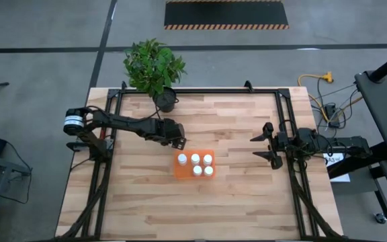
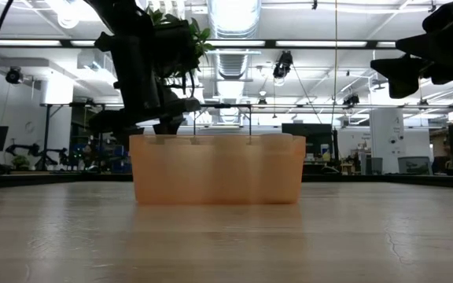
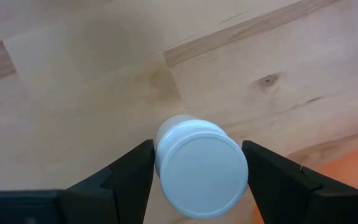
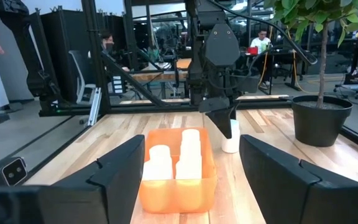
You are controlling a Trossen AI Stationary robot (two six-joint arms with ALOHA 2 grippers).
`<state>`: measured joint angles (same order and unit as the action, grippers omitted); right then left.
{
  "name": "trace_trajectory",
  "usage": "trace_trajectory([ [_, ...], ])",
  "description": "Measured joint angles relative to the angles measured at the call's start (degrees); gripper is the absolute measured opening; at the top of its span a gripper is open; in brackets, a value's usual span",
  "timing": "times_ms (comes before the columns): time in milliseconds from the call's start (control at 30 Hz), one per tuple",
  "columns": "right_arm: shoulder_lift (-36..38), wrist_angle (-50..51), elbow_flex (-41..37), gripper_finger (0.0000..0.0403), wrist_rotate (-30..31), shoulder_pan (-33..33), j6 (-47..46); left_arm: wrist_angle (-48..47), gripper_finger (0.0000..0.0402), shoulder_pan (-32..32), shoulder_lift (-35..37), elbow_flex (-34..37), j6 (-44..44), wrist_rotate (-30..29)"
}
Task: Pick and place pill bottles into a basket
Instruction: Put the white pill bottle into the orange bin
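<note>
The orange basket (image 1: pixel 180 173) stands mid-table and holds several white pill bottles (image 1: pixel 195 158); it also shows in the low view (image 2: pixel 217 169) and the right wrist view (image 4: pixel 176 180). My left gripper (image 1: pixel 177 141) is just off the basket's far left corner, open around one more white pill bottle (image 3: pixel 201 171), which also shows in the right wrist view (image 4: pixel 230 142). My right gripper (image 1: pixel 272 149) is open and empty above the table's right side, pointing at the basket. My left gripper has the bottle between its two open fingers, one on each side of the round cap (image 3: pixel 166 149). The fingers (image 3: pixel 132 174) come from above, pointing down. The bottle stands upright beside the basket; whether its base (image 4: pixel 230 150) rests on the table I cannot tell.
A black pot (image 1: pixel 166 101) with a green plant stands at the table's far edge, just beyond my left gripper. A black frame (image 1: pixel 284 117) runs along the table's left, right and far sides. Bare wood (image 1: pixel 193 208) lies on the basket's near side.
</note>
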<state>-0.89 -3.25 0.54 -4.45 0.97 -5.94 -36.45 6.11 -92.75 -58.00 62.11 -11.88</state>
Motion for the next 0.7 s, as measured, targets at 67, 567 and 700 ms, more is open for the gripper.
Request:
trace_trajectory([
  [67,0.0,0.02,0.0,0.0249,0.0,0.01,-0.01,-0.03,0.0224,0.0,0.0,-0.06,-0.04,0.02],
  [567,0.0,0.0,0.0,0.0251,0.0,0.0,0.0,-0.3,0.0154,0.0,0.58,-0.37,-3.74,2.74],
  [700,0.0,0.02,0.0,0.0249,0.02,0.0,0.0,-2.95,0.0154,-0.11,1.86,-1.57,-7.47,3.76],
])
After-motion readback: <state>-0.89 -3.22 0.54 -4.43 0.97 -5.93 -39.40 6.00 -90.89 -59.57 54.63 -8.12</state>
